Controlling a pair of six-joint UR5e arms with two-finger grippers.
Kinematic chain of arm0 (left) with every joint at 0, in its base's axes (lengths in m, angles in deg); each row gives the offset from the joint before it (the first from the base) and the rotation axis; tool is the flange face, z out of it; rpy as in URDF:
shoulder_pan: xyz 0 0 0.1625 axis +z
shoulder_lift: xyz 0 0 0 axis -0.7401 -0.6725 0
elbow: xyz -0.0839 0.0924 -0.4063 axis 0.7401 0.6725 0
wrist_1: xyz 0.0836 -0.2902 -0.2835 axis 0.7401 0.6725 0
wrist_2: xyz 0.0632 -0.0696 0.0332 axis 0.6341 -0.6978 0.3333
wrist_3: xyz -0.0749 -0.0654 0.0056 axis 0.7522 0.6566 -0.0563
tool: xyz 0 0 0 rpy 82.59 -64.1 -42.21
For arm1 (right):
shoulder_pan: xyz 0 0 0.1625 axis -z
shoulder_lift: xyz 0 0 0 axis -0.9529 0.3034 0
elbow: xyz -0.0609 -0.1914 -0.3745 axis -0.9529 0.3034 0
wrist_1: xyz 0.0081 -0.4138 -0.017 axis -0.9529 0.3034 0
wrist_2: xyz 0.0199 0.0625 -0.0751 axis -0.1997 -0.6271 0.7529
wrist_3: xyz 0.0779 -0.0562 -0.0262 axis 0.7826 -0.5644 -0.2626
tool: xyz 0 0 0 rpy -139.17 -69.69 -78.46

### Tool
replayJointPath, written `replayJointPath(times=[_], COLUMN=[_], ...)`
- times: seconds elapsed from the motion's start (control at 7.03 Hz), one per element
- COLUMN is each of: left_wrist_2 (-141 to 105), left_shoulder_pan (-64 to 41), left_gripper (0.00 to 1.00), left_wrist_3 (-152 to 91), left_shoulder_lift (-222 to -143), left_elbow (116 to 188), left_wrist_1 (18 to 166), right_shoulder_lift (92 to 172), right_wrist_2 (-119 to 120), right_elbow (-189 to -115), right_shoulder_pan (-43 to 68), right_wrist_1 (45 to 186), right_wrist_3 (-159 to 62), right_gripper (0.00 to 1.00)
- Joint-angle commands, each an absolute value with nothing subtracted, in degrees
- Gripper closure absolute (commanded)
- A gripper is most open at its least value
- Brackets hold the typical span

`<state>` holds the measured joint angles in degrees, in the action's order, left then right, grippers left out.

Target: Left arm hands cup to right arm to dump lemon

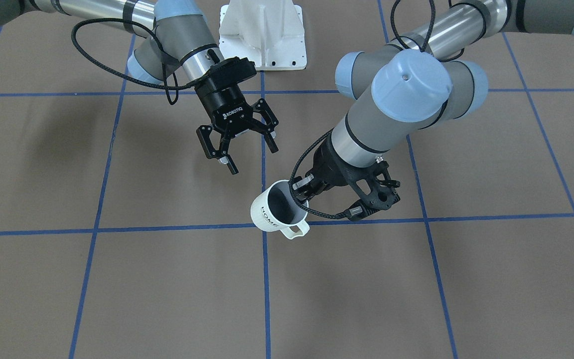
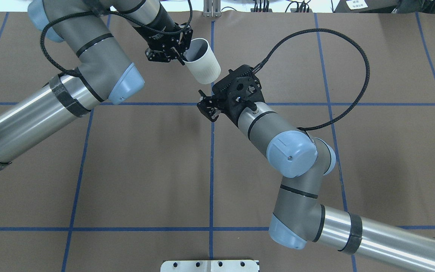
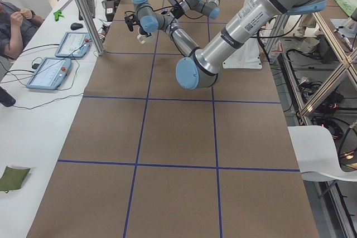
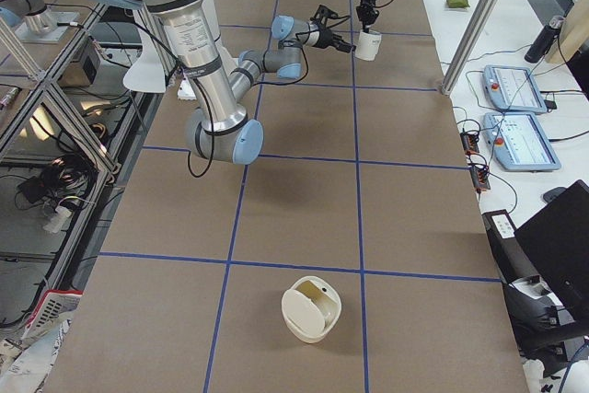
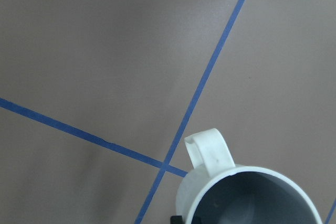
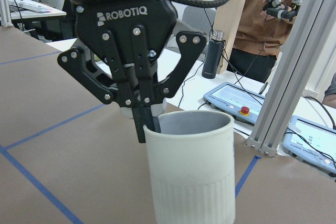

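My left gripper (image 1: 301, 188) is shut on the rim of the white cup (image 1: 267, 214) with black "HOME" lettering, holding it tilted above the table, handle down. It shows the same way in the overhead view (image 2: 181, 56) and in the right wrist view (image 6: 148, 124), one finger inside the cup (image 6: 191, 171). The left wrist view shows the cup's handle (image 5: 210, 153) and grey inside. My right gripper (image 1: 252, 159), lettered ROBOTIQ, is open and empty, a short way from the cup (image 2: 204, 68), facing its base in the overhead view (image 2: 207, 107). No lemon shows in the cup.
A cream round container (image 4: 311, 308) with a pale yellow patch inside stands far off at the table's right end. The white base mount (image 1: 262, 35) is at the robot's side. An aluminium post (image 6: 294, 77), tablets (image 4: 515, 89) and a person (image 6: 268, 19) are beyond the far edge.
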<state>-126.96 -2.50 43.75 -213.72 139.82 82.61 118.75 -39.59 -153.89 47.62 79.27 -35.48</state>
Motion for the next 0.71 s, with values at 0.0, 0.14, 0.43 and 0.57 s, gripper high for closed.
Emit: replayJointPath(times=[0.0, 0.14, 0.43, 0.57], left_wrist_2=[-126.8, -126.9, -126.8, -126.8], left_shoulder_pan=[-2.9, -3.4, -4.2, -4.4], left_gripper=[1.00, 1.00, 1.00, 1.00], left_wrist_3=[42.5, 40.8, 37.9, 35.0], left_shoulder_lift=[-212.7, -212.4, -210.4, -209.1], left_elbow=[140.1, 140.2, 141.1, 142.2], left_wrist_1=[82.5, 82.1, 81.9, 81.8], right_shoulder_lift=[118.7, 118.7, 118.6, 118.7], right_wrist_2=[-44.4, -54.3, -64.2, -73.2], right_elbow=[-154.8, -154.8, -155.2, -154.8], right_shoulder_pan=[43.0, 38.0, 32.7, 29.3], right_wrist_1=[89.0, 92.9, 105.6, 109.6], right_wrist_3=[-30.5, -29.8, -29.9, -30.2], right_gripper=[0.01, 0.01, 0.01, 0.01])
